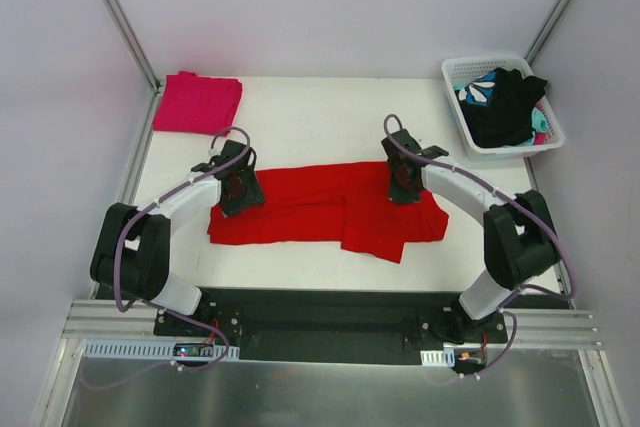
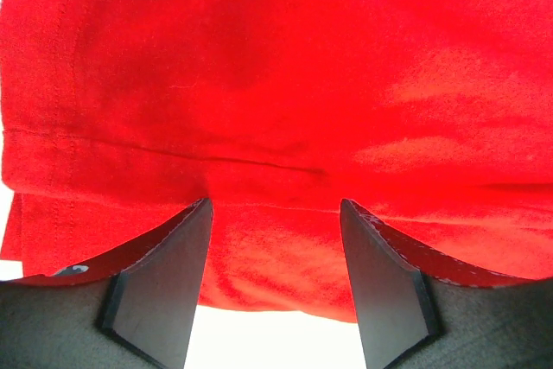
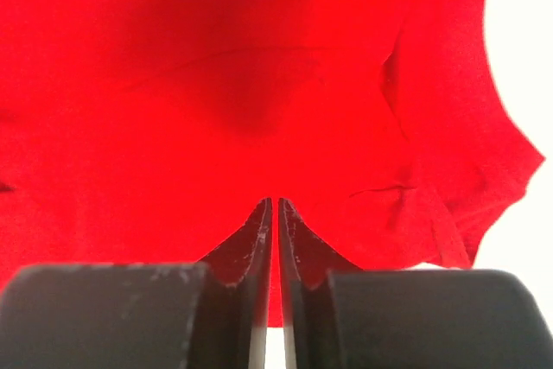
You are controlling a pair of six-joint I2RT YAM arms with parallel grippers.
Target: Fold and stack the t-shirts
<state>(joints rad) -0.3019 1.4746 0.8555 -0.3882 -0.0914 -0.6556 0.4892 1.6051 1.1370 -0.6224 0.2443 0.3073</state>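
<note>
Red t-shirt lies lengthwise left-right; left jaws spread apart, right jaws pressed together.

Bright, even, diffuse light; faint soft shadows; bench overexposed to pure white in wrist views; sharp throughout.

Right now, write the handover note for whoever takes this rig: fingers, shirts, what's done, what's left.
Left gripper: fingers open, low over the left end of the red t-shirt.
Right gripper: fingers shut at its right part; whether cloth is pinched is unclear.
Red t-shirt: mid-table, partly folded into a band.
Pink t-shirt: folded, far left corner.
Basket, far right: black garment and teal-and-white garment inside.
Done: pink. Left: finish red, stack it on pink, then the basket.
</note>
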